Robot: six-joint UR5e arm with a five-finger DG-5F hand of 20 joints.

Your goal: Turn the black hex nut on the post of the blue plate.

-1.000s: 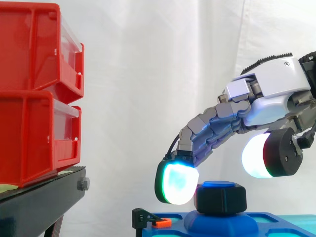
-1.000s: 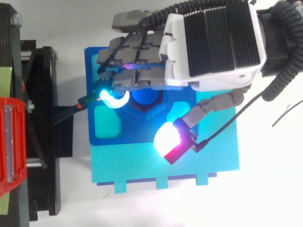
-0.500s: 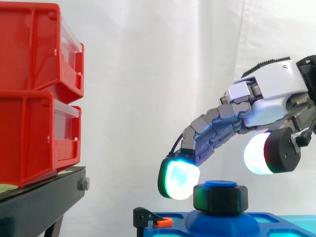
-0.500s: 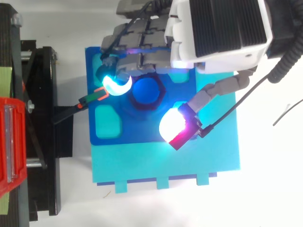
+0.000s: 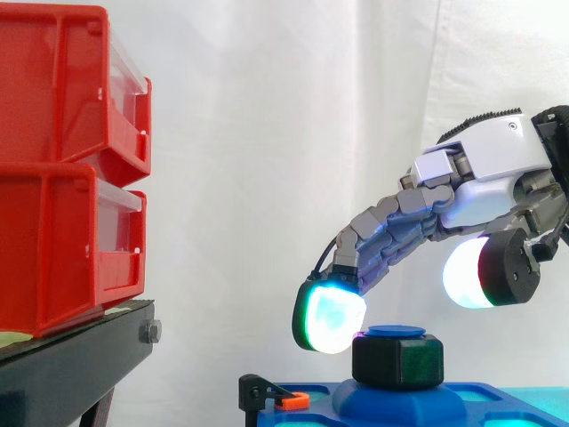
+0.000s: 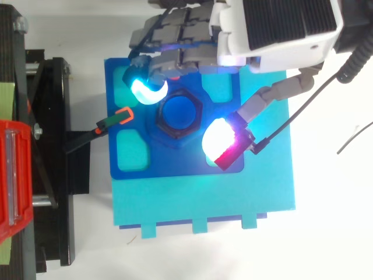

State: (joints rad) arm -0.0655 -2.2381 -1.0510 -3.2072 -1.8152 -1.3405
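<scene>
The black hex nut [image 5: 397, 360] sits on the blue post [image 6: 179, 112] in the middle of the blue plate [image 6: 137, 163]. My hand [image 5: 493, 165] hovers above and behind it, fingers stretched forward and only slightly bent. The glowing cyan fingertips [image 5: 331, 320] hang just left of the nut's top without touching it. In the top view the fingertips [image 6: 147, 90] lie beyond the nut's upper left corner. The thumb pad [image 6: 218, 137] glows white and red to the nut's right, lifted clear of it. Nothing is held.
Two stacked red bins [image 5: 62, 169] stand on a black stand [image 5: 71, 356] at the left. A black clamp with an orange tip [image 6: 116, 118] reaches onto the plate's left edge. The plate rests on a cyan base [image 6: 204, 198].
The hand has drawn back toward the plate's far edge. The fingertips, which touched the nut's left side, are now off it, and the thumb has moved back too.
</scene>
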